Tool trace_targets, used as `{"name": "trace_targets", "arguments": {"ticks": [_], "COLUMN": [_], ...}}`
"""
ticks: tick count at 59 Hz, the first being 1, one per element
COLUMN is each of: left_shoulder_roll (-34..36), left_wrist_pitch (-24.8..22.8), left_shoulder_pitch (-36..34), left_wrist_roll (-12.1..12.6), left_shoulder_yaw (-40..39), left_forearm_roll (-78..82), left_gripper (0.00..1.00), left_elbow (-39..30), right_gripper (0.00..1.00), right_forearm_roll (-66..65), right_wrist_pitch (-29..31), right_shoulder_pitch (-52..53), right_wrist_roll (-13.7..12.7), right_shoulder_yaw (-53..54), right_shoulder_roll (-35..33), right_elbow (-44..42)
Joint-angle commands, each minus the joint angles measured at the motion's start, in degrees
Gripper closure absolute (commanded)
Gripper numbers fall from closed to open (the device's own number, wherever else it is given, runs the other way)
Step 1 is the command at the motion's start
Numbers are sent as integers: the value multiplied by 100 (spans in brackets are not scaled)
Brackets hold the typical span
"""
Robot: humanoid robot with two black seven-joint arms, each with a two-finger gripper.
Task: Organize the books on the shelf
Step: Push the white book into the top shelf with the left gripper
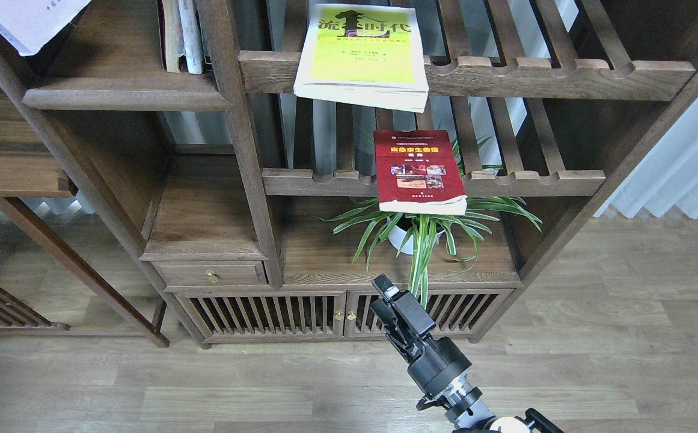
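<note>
One arm is showing at the near edge, matte black with silver-grey and white parts. Its gripper [382,300] is ending in two blocky black fingers [410,313], one carrying a small pale silver patch at its tip. Behind them a rounded, barrel-shaped black wrist housing is narrowing into a ringed collar with a pale band.

plant [427,231] leaves crowd the space under the red book [419,170].
</note>
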Motion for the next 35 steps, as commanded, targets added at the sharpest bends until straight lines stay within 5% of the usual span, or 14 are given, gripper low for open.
{"name": "trace_targets", "arguments": {"ticks": [1, 35], "left_shoulder_roll": [26, 395], "left_wrist_pitch": [0, 0], "left_shoulder_pitch": [-232, -1269], "left_wrist_roll": [0, 0], "left_shoulder_yaw": [157, 1256], "left_forearm_roll": [1, 10], "left_gripper": [99, 99], "left_elbow": [208, 1192], "right_gripper": [2, 2], "right_forearm_roll": [0, 0], "right_wrist_pitch": [0, 0], "right_shoulder_pitch": [0, 35], "right_wrist_roll": [0, 0], "right_shoulder_yaw": [9, 9], "right_shoulder_roll": [-2, 24], "right_elbow": [0, 0]}}
